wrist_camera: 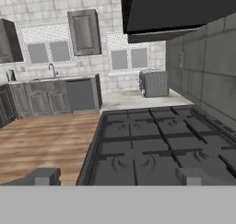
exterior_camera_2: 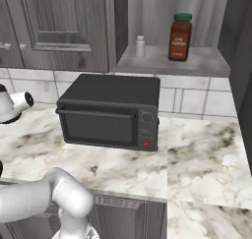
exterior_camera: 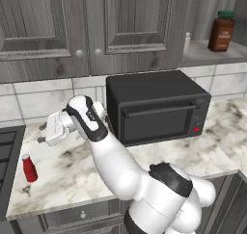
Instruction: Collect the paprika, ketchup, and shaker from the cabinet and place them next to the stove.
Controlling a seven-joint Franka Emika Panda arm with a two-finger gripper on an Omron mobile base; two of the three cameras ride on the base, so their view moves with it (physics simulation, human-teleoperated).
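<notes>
On the marbled white counter [exterior_camera: 72, 175], left of the black boxy toaster oven [exterior_camera: 157, 108], the small bright red ketchup squeeze bottle with its pale cap [exterior_camera: 29, 168] stands upright, just beside the edge of the black gas stove with its dark grates [exterior_camera: 6, 156]. Above and behind the ketchup, still on the toaster oven's left, the white arm's two-finger gripper [exterior_camera: 42, 133] hangs over the counter, pointing away from the oven toward the stove. Its jaws stand spread wide with nothing between them; in the hand view the two dark finger tips [wrist_camera: 46, 177] sit far apart at the bottom, and past them lies the stove top [wrist_camera: 156, 144].

Up and to the right of the toaster oven, the open grey wood-grain cabinet with a flat shelf board [exterior_camera_2: 167, 63] holds two things. The squat reddish-brown paprika jar with a dark green screw lid [exterior_camera_2: 180, 37] stands upright on the shelf, toward the right. The tiny slim whitish shaker [exterior_camera_2: 140, 46] stands upright to its left, apart from it. Left of the cabinet, above the toaster oven, hang closed panelled doors with round knobs [exterior_camera: 79, 53].
</notes>
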